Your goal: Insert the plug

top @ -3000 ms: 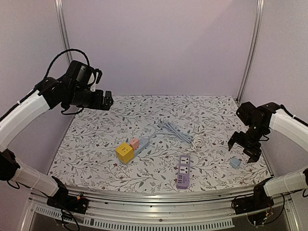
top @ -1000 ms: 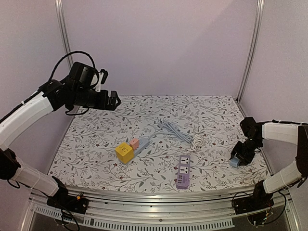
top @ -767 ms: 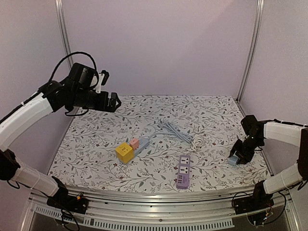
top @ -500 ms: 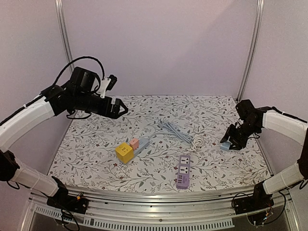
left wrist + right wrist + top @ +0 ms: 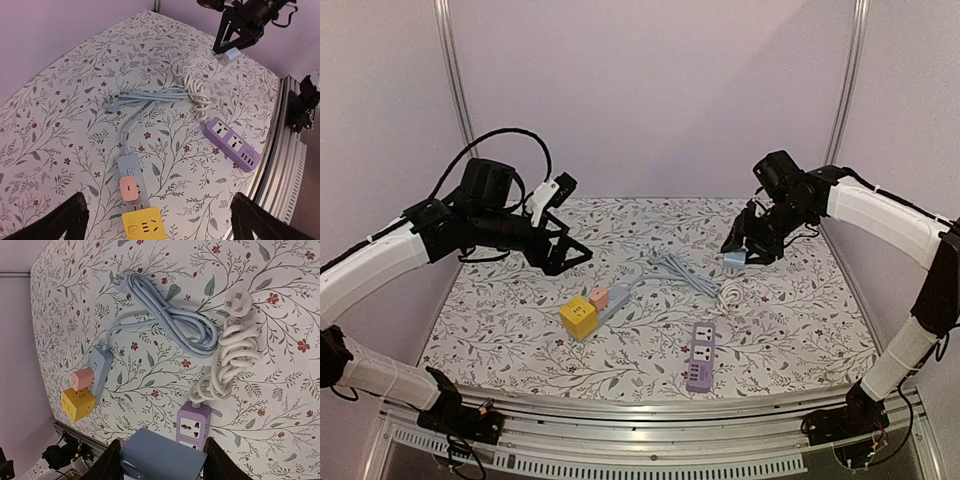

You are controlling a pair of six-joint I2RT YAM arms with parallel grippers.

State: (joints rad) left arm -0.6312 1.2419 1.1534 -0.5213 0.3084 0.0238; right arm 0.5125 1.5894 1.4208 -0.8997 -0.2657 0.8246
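Note:
A light-blue plug block [image 5: 734, 258] hangs above the back right of the table, my right gripper [image 5: 740, 250] shut on it. In the right wrist view the blue plug [image 5: 160, 452] fills the gap between the fingers [image 5: 111, 464]. A purple power strip [image 5: 700, 355] with a coiled white cord [image 5: 730, 292] lies front centre, below the held plug [image 5: 194, 429]. A blue-grey strip [image 5: 616, 300] carries a pink adapter [image 5: 599, 297] and a yellow cube [image 5: 578, 317]. My left gripper [image 5: 565, 258] hovers open above the yellow cube [image 5: 145, 226] and holds nothing.
A bundled blue-grey cable [image 5: 682, 272] lies mid-table, ending in a loose plug [image 5: 110, 104]. The white cord's own plug [image 5: 237, 302] rests beside it. The metal frame rail [image 5: 650, 410] runs along the near edge, and walls close in the sides and back.
My right gripper has lifted the blue plug from the right side of the table and carried it up and left. My left arm has swung right and lower.

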